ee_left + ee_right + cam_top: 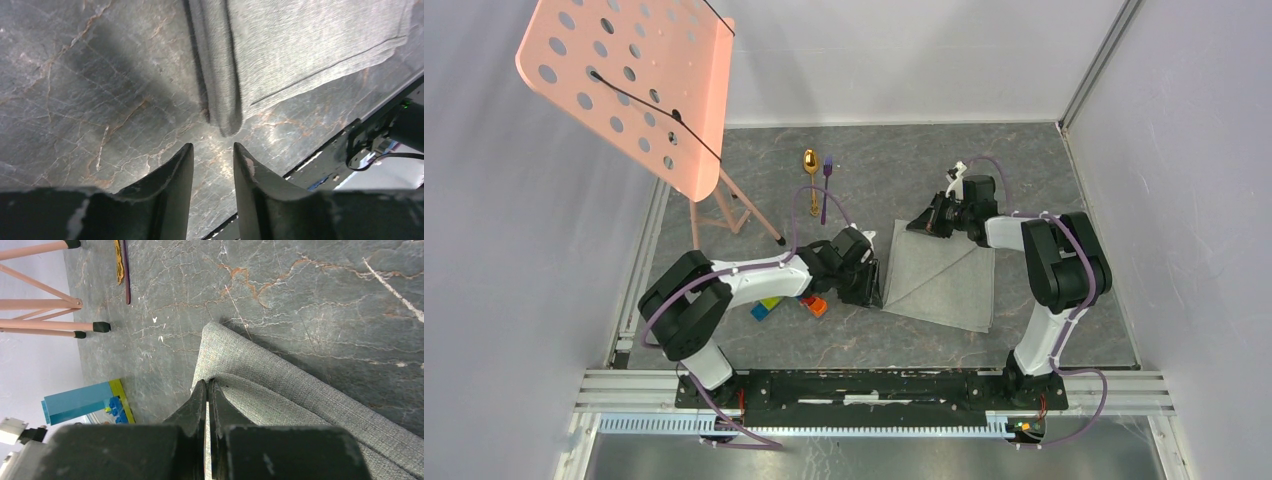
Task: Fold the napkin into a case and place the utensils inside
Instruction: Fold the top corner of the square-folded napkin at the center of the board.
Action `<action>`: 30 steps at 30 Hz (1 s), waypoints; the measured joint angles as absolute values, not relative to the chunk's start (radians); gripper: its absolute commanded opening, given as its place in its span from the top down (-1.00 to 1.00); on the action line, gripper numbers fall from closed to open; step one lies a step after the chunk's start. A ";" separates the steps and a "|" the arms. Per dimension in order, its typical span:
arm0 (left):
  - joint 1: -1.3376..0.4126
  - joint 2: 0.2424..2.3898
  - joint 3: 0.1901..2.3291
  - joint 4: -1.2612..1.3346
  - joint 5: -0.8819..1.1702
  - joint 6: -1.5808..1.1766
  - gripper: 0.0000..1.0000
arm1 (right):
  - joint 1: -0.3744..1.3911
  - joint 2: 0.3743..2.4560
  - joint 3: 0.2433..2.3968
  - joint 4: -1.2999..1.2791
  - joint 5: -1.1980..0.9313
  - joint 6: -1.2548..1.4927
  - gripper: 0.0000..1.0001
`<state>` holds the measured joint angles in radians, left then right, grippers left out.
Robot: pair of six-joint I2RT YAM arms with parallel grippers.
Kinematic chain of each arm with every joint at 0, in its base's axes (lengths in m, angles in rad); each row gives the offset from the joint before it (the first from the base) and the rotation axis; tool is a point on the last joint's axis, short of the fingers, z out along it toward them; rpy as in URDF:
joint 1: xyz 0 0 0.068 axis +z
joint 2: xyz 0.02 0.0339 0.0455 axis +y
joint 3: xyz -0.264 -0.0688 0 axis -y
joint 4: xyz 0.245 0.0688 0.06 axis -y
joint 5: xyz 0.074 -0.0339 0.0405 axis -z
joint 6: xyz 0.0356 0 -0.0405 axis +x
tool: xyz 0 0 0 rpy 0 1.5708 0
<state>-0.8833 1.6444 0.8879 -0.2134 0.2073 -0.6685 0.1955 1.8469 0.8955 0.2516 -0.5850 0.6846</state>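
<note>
Right hand (207, 383) clamps napkin (300, 390) corner | left hand (212, 150) parted, napkin just ahead

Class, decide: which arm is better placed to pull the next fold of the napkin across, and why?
Probably the right. The right gripper is shut on a corner of the napkin, while the left gripper is open and stops short of the napkin's edge.
</note>
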 measured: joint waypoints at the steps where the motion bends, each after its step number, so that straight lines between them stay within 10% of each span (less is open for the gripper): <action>1: -0.883 1.642 0.897 -0.218 0.208 -0.669 0.07 | 0.196 1.847 0.896 0.252 -0.585 0.685 1.00; 30: -0.883 1.802 1.008 -0.181 0.211 -0.669 0.56 | 0.208 1.912 0.935 0.254 -0.595 0.683 0.75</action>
